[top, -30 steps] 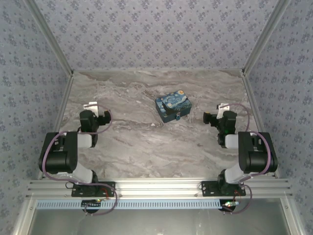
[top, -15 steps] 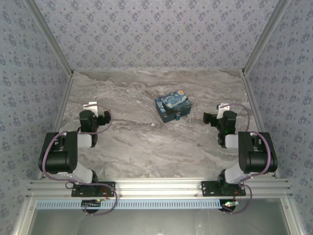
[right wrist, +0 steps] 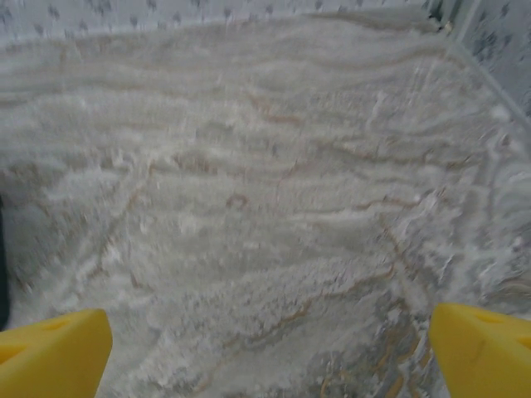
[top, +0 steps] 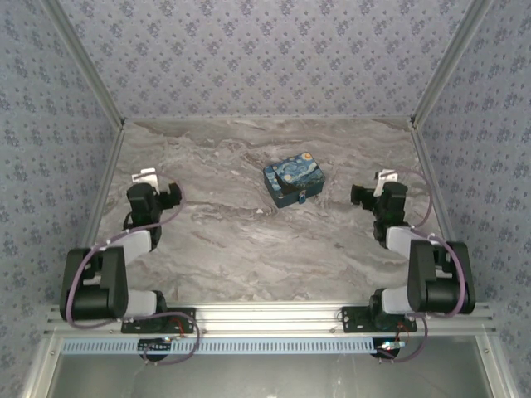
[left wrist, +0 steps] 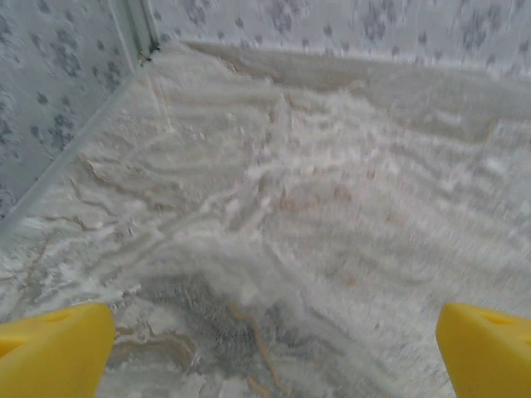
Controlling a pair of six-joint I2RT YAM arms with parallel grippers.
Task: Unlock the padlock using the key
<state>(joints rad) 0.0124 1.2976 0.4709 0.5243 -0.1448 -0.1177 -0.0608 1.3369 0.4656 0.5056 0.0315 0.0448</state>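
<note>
Top external view: padlock [top: 304, 197] position?
— On the near face of the blue box [top: 290, 176], middle of the table [top: 216, 249], nearer its far edge.
— Handling?
— Judged tiny, rigid, light, slick metal. It is likely to swing, so pinch its body sides.
— Markings?
— None legible; the box carries painted swirls only.
— Grippers?
— Left gripper [left wrist: 265, 348] and right gripper [right wrist: 265, 348]: fingers spread wide, holding nothing, well apart from the box.
</note>
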